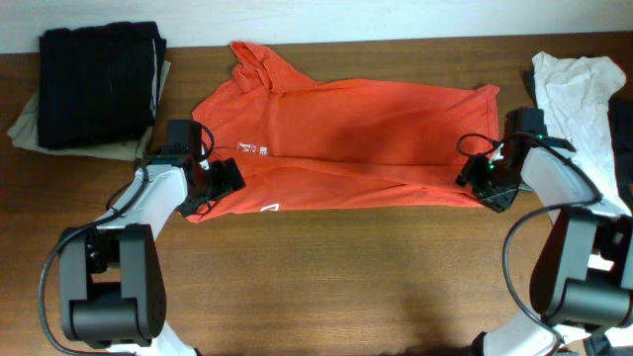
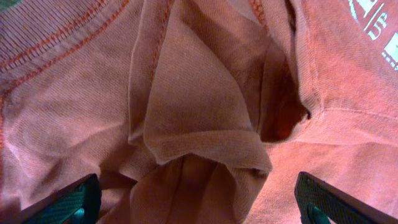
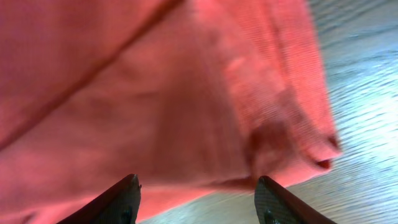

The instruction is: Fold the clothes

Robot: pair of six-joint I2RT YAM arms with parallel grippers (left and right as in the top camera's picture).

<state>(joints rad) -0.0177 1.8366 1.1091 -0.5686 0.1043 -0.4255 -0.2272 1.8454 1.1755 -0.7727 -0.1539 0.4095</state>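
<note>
T-shirt (image 1: 356, 138) flat, open jaws at 2 ends, table (image 1: 346, 262) along front edge

1 red-orange T-shirt (image 1: 346, 129) on 1 table (image 1: 346, 287). 1 black pile (image 1: 99, 84), 1 white cloth (image 1: 579, 94). 2 arms: left arm (image 1: 148, 203), right arm (image 1: 559, 188)

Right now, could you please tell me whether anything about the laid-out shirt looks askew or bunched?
Yes. The T-shirt lies mostly flat, but its end by the left gripper is rumpled: a sleeve juts out crooked, and loose folds bunch up there.
</note>
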